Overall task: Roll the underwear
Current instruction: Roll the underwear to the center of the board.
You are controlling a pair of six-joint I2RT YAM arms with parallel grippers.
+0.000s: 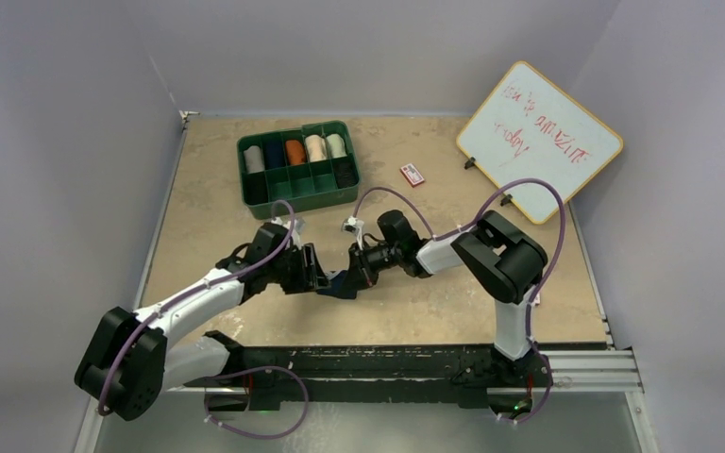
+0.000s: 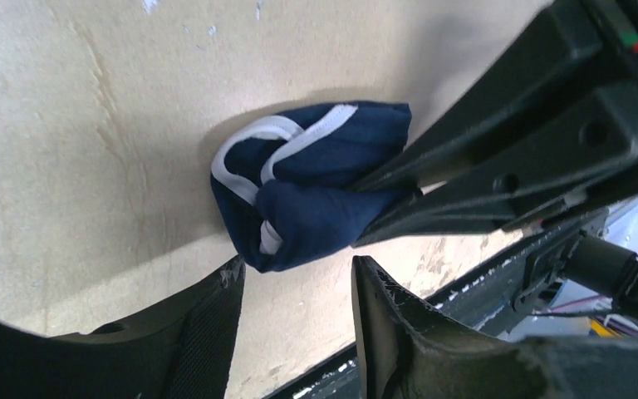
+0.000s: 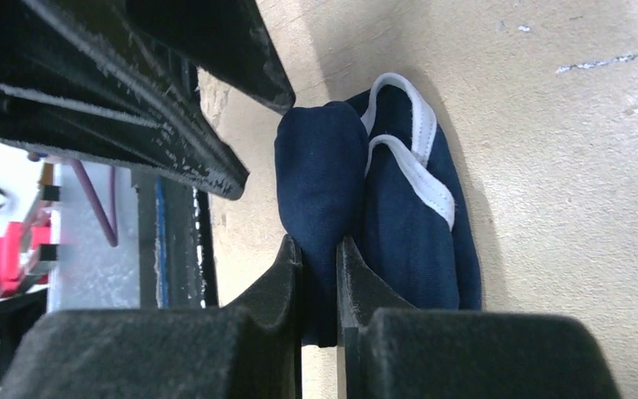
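Navy-blue cloth edged in white, the briefs (image 2: 316,187) sit bunched into a loose, thick bundle on the tan desk (image 1: 198,189), near its front edge and between the two arms. The right gripper (image 3: 320,249) reaches in from the right, its jaws clenched on a fold at one end of the bundle. The left gripper (image 2: 295,278) faces it from the other side, jaws released and parted, with one tip just beside the cloth; whether it touches cannot be told. Toward the far side of the desk stands a green tray (image 1: 311,201) holding rolled cloths in its back row of compartments. A small red-and-white card (image 1: 413,175) lies to the tray's right. A whiteboard (image 1: 540,142) with red writing stands at the far right.
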